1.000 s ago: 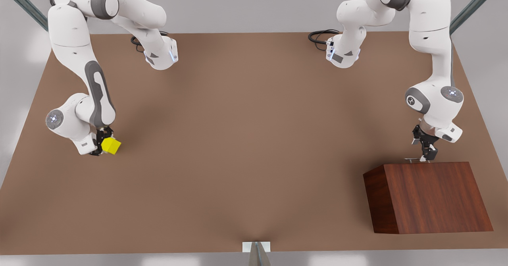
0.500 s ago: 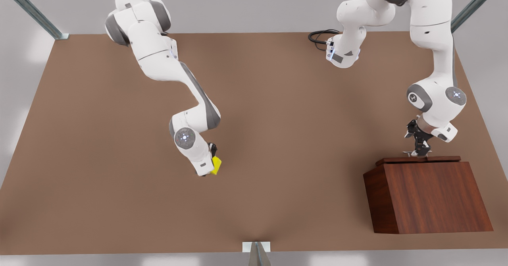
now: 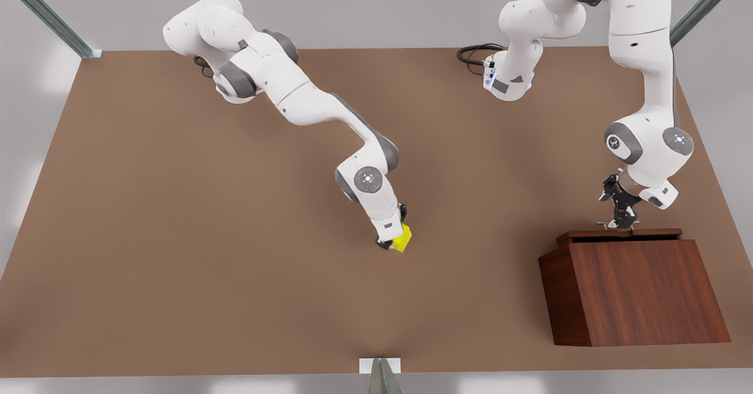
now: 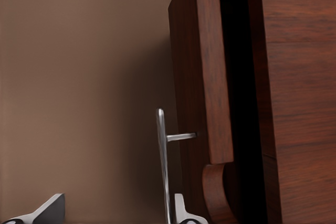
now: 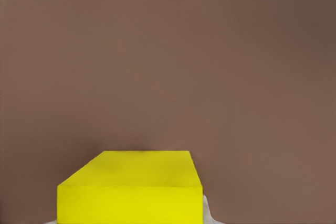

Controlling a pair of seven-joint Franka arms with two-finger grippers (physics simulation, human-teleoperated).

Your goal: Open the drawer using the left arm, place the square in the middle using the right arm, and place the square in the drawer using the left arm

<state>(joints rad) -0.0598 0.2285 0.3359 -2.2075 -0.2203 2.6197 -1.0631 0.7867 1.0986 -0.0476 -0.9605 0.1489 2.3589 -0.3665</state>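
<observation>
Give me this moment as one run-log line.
left pincer: at drawer handle, grip unclear | drawer: slightly open | right pincer: shut on yellow square, mid-table | table

bare tabletop (image 3: 176, 235) wide open, cabinet (image 3: 635, 291) blocking front view's right

You have a black cable (image 3: 474, 53) coiled at the table's far edge, right of centre. A small white bracket (image 3: 380, 365) sits at the middle of the near edge. Grey metal struts (image 3: 44, 13) slant off both far corners.
</observation>
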